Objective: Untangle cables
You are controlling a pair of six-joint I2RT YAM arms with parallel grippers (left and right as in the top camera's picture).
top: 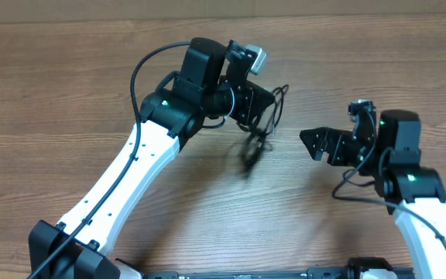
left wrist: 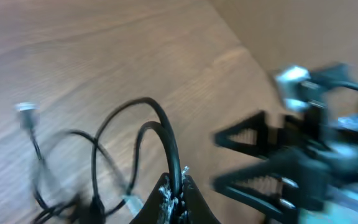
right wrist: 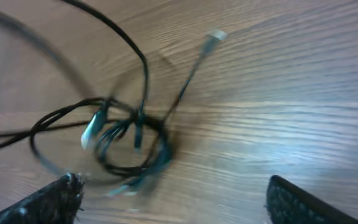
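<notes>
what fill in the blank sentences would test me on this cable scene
1. The left hand is ____ on the cables.
2. The right hand is ____ and empty.
3. The cables are ____ in colour.
Missing words: shut; open; black

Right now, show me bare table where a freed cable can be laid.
Bare table lies left of the left arm, and front centre between both arms. Crowded: the cables are held by the shut left end effector, close to the open right end effector.
</notes>
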